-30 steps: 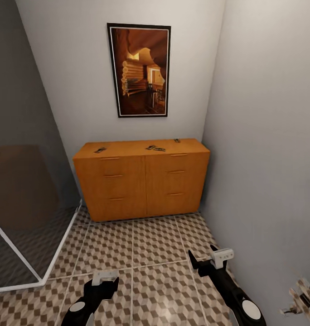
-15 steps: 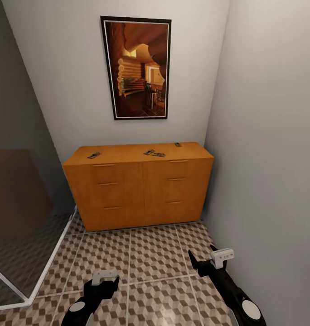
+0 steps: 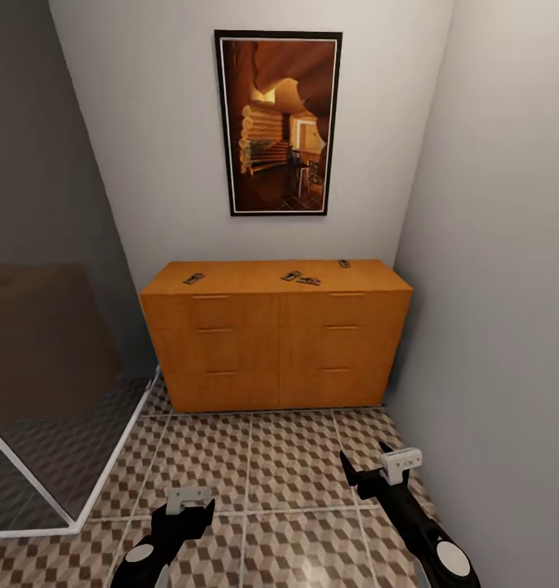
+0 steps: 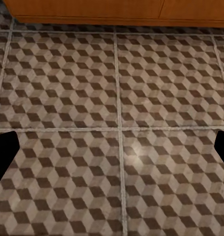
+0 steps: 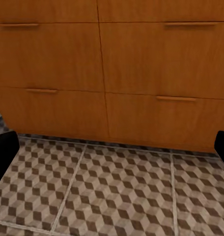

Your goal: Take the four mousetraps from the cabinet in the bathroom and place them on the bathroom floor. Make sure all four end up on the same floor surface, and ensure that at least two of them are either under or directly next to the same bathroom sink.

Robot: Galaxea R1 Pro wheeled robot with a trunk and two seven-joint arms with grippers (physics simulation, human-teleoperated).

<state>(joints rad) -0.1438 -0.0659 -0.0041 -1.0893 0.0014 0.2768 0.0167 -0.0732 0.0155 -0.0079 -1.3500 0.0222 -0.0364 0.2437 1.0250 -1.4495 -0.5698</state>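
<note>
**A:** Black fingers first: my right gripper (image 3: 364,474) is spread wide and holds nothing, and in the right wrist view its two fingertips (image 5: 4,152) stand at the far edges with mostly tiled floor between them. The left gripper (image 3: 190,510) is also empty; its fingertips (image 4: 5,152) are far apart over the bathroom floor (image 3: 288,457).

**B:** Where are the mousetraps?

**A:** On the flat top of the orange-brown cabinet (image 3: 279,351), not in a drawer. One mousetrap (image 3: 194,278) lies toward the left end, a pair (image 3: 301,278) lies close together near the middle, and a fourth (image 3: 343,263) is at the back right. All are well apart from my grippers.

**B:** How will you approach?

**A:** I think I should roll nearer, stay away from the grey wall (image 3: 508,286) on my right and the glass partition (image 3: 51,367) on my left, then raise an arm above the top. The traps are thin, so I would come down from above.

**B:** Any writing?

**A:** I can read none; the framed picture (image 3: 279,122) shows a wooden interior.
</note>
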